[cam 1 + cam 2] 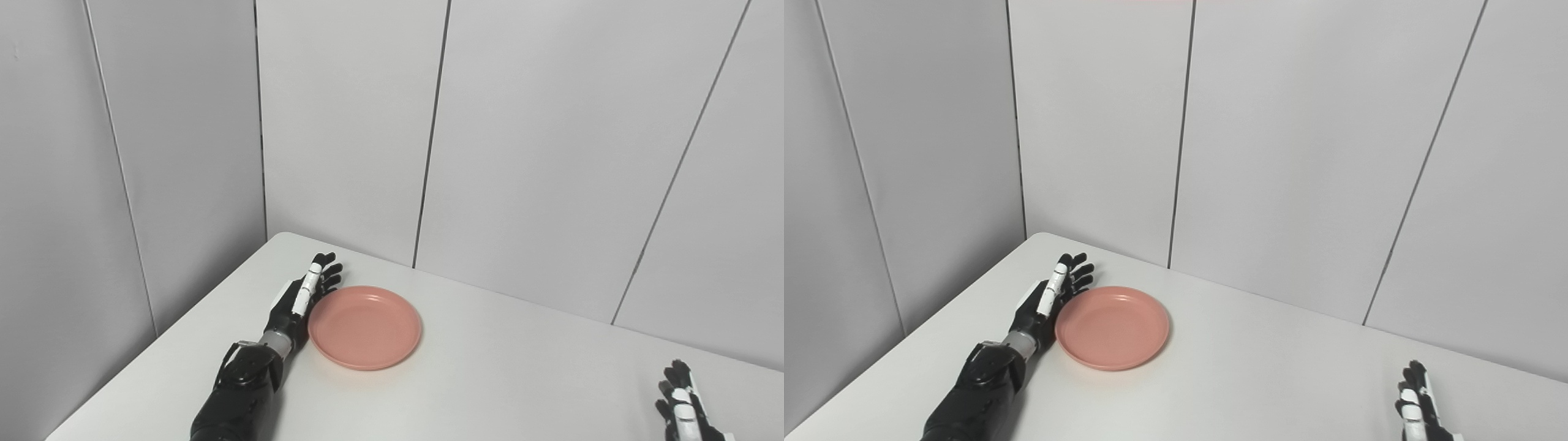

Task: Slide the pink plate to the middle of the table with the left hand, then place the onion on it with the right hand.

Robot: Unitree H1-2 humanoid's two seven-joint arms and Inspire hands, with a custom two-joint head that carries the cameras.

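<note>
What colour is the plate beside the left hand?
Salmon pink, plain, no pattern; the plate shows best in the left eye view.

On the white bench (1274, 367) the left hand (1048, 300) rests on its edge with fingers extended against the pink plate's (1113, 327) left rim, the right hand (1418, 410) resting open well apart.

The plate (365, 327), lying just beside the left hand's (300, 300) fingers (326, 272), is showing a plain salmon pink. Those fingers are looking black, one banded white. The right hand (685, 407) is appearing black and white too, though cropped. The table (520, 367) is reading plain white, the wall panels (551, 153) pale grey with dark seams.
</note>
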